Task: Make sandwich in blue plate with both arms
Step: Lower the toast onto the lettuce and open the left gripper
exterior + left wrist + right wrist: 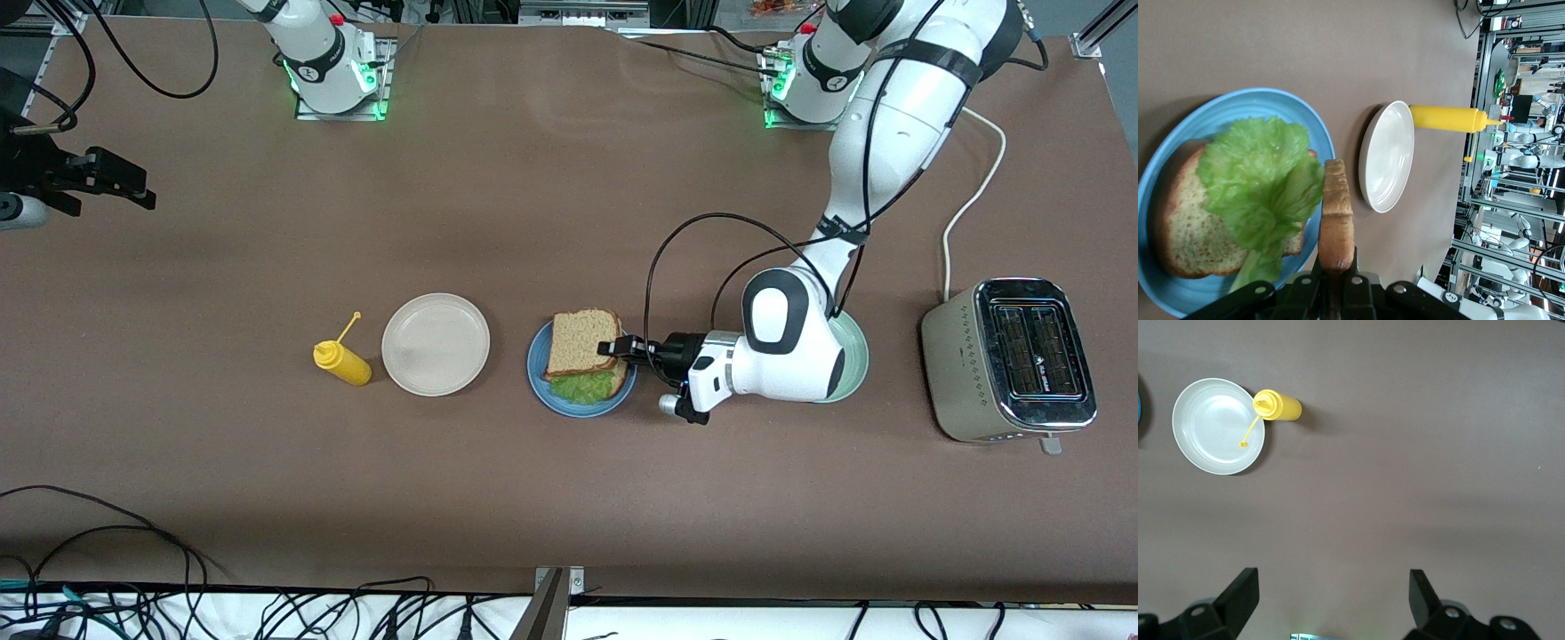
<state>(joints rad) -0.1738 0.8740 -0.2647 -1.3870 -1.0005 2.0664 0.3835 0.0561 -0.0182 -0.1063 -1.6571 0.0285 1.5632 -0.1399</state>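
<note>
The blue plate [542, 378] lies mid-table with a brown bread slice [1185, 227] on it and a ruffled green lettuce leaf [587, 385] on that slice. My left gripper [622, 348] reaches in low from the left arm's end and is shut on the edge of a second bread slice [582, 342], held level just over the lettuce. In the left wrist view this slice [1337, 207] shows edge-on between the fingers of the left gripper [1336, 257], beside the lettuce [1261, 187] and the blue plate [1271, 107]. My right gripper [1331, 580] waits open, high over bare table.
A beige-white plate [436, 344] lies beside the blue plate toward the right arm's end, with a yellow squeeze bottle [342, 362] standing beside it. A pale green plate [853, 356] is partly hidden under the left arm. A toaster [1009, 356] stands at the left arm's end.
</note>
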